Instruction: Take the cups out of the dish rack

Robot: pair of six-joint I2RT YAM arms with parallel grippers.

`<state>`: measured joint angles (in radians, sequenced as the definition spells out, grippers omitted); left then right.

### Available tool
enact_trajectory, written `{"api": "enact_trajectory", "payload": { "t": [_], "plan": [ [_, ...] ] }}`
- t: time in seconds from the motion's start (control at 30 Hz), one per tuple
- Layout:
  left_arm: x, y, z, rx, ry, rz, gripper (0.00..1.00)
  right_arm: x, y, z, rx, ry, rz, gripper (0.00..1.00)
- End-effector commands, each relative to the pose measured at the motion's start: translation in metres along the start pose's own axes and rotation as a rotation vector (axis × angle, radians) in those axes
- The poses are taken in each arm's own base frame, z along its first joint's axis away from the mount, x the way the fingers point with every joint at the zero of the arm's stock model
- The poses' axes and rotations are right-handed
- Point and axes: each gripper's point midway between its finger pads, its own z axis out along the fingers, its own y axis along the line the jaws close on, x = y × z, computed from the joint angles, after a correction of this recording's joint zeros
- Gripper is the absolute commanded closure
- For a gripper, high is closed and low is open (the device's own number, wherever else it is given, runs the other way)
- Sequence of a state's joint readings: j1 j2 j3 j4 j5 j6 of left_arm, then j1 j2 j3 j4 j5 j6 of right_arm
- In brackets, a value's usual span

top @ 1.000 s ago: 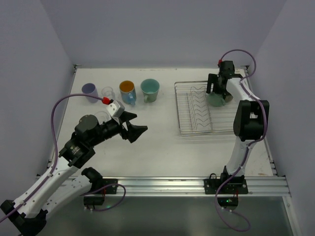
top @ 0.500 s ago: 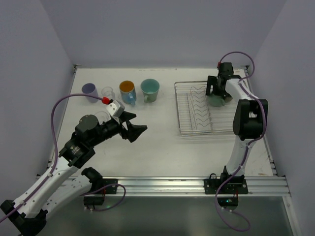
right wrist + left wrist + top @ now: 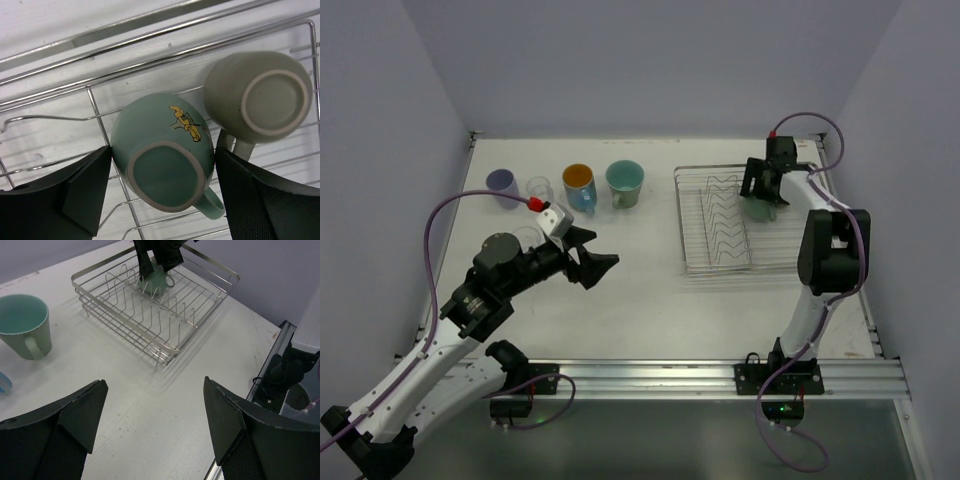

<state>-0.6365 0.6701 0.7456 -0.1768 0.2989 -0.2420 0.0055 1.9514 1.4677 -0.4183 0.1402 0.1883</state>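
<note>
Counting 5 cups (image 3: 579,185) on table (image 3: 640,305), 2 left in dish rack (image 3: 715,270); left hand (image 3: 600,250) is held open, empty, right hand (image 3: 761,188) astride teal mug (image 3: 160,130), grip unclear.

Soft, even overhead light fills every view; the white bench (image 3: 650,310) reads bright, without glare. The dish rack (image 3: 120,322) drops a faint shadow on its side facing the left end effector (image 3: 155,415). The right end effector (image 3: 162,195) looks dark and soft-edged; the teal mug (image 3: 160,150) just ahead of it is sharp.
</note>
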Motion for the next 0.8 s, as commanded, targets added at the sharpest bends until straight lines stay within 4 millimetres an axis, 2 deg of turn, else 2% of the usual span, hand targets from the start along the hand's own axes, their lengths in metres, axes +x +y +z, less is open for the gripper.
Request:
{"api": "enact_trajectory", "payload": {
  "t": [0.0, 0.07, 0.17, 0.33, 0.47, 0.6, 0.63, 0.77],
  "plan": [
    [-0.011, 0.000, -0.002, -0.008, -0.031, 0.033, 0.15, -0.021, 0.000, -0.026, -0.006, -0.095, 0.086, 0.65],
    [-0.010, 0.001, -0.002, -0.010, -0.030, 0.034, 0.15, -0.026, -0.001, -0.035, -0.008, -0.129, 0.117, 0.67],
    [-0.010, 0.001, -0.001, -0.008, -0.028, 0.032, 0.15, -0.017, -0.001, -0.039, -0.013, -0.136, 0.147, 0.71],
    [-0.008, 0.000, 0.001, -0.004, -0.020, 0.026, 0.15, -0.010, -0.003, -0.044, -0.016, -0.153, 0.174, 0.72],
    [-0.007, 0.000, 0.002, 0.000, -0.012, 0.022, 0.15, 0.002, -0.005, -0.038, 0.002, -0.111, 0.185, 0.61],
    [-0.006, 0.001, 0.003, -0.003, -0.009, 0.021, 0.15, 0.021, -0.017, -0.040, 0.065, -0.074, 0.201, 0.31],
    [-0.006, 0.001, 0.003, -0.004, -0.008, 0.019, 0.15, 0.013, -0.016, -0.050, 0.046, -0.117, 0.206, 0.19],
    [-0.004, -0.001, 0.005, 0.008, 0.000, 0.014, 0.15, 0.015, -0.022, -0.079, 0.039, -0.167, 0.218, 0.14]
  ]
}}
